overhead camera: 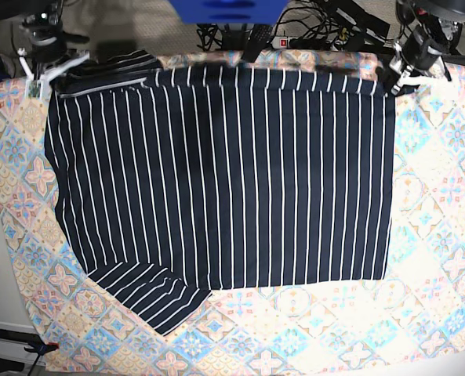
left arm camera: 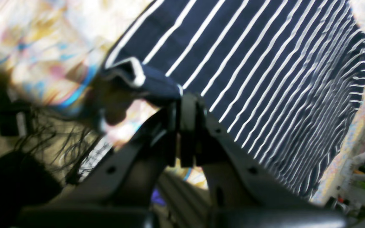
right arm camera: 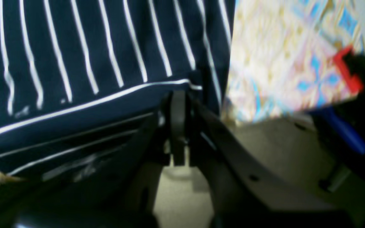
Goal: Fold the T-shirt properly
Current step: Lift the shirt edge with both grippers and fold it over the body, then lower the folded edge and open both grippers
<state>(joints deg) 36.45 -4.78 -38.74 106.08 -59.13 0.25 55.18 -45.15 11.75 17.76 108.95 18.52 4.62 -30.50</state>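
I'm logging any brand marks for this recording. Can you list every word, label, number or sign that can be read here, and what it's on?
None can be read in any of the three views.
The T-shirt shows only white stripes, no print or tag.
The patterned cloth under it bears tile ornaments, no lettering.
The red and black objects in the right wrist view are too blurred to show any marking.
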